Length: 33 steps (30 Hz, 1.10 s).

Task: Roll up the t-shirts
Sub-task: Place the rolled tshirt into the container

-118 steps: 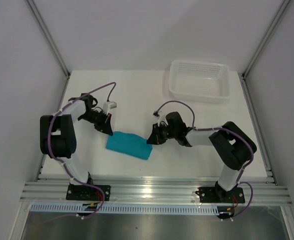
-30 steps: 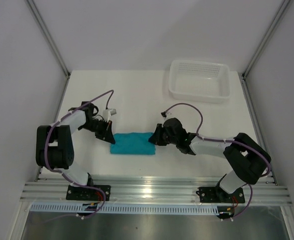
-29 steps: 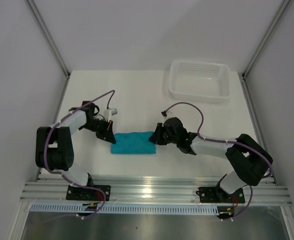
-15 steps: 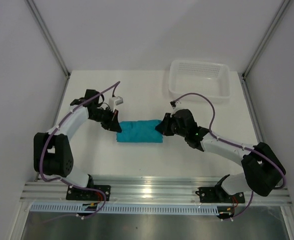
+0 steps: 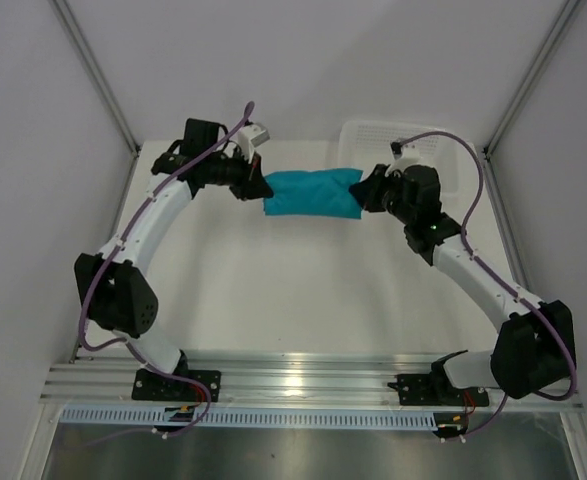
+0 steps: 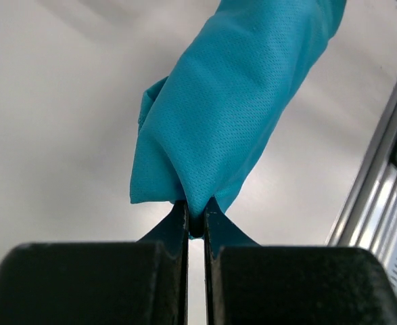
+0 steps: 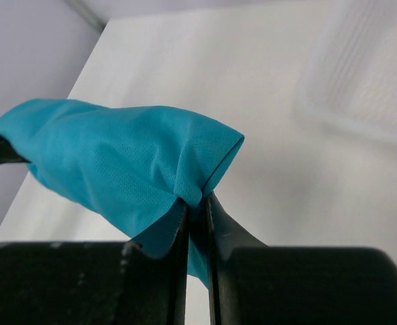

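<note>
The teal t-shirt [image 5: 311, 192] is a rolled bundle held in the air between both arms, above the far part of the table and just left of the basket. My left gripper [image 5: 262, 188] is shut on its left end; the left wrist view shows the t-shirt [image 6: 235, 108] pinched between the black fingertips [image 6: 178, 220] of that gripper [image 6: 195, 218]. My right gripper [image 5: 359, 192] is shut on the right end, where the t-shirt [image 7: 117, 162] is clamped at its folded edge by that gripper [image 7: 197, 206]. The roll hangs level between them.
A white plastic basket [image 5: 443, 155] stands at the back right of the white table [image 5: 293, 290], seen blurred as the basket [image 7: 367, 81] in the right wrist view. Grey walls and metal frame posts close in the back and sides. An aluminium rail [image 5: 303, 385] runs along the near edge.
Both arms have lifted the rolled t-shirt off the table's near middle and carried it up and away toward the far side, near the basket. Both grippers stay shut on its ends.
</note>
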Motion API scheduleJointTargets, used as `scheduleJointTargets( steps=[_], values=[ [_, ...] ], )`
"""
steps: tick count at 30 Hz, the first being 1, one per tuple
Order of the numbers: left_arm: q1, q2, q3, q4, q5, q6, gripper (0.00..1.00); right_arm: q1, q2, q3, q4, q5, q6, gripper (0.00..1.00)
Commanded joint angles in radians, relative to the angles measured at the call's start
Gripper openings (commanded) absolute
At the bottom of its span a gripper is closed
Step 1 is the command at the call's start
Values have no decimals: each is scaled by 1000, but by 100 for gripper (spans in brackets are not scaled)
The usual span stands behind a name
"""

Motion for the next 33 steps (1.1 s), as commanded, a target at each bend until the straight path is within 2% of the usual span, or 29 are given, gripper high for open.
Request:
scheduleJointTargets(
  steps=[1, 8, 10, 12, 13, 18, 22, 27, 33],
  values=[
    [-70, 88, 129, 129, -14, -98, 1, -84, 70, 93, 15, -13, -109, 0],
    [-143, 317, 392, 239, -62, -178, 1, -227, 248, 249, 92, -34, -163, 0],
    [-167, 378, 522, 244, -88, -186, 0, -262, 314, 304, 104, -36, -166, 0],
    [-181, 479, 601, 241, -109, -186, 1, -274, 357, 353, 116, -27, -178, 0],
    [-195, 511, 703, 247, -120, -192, 1, -281, 377, 367, 121, -9, -191, 0],
    [-222, 701, 900, 314, -171, -247, 1, -316, 501, 432, 168, 25, -209, 0],
    [-248, 774, 951, 358, -207, -252, 1, -322, 618, 507, 202, 61, -273, 0],
    [-253, 805, 957, 388, -215, -241, 1, -324, 751, 597, 149, 73, -352, 0],
    [-252, 818, 931, 382, -211, -235, 1, -325, 782, 562, 127, 41, -362, 0]
  ],
)
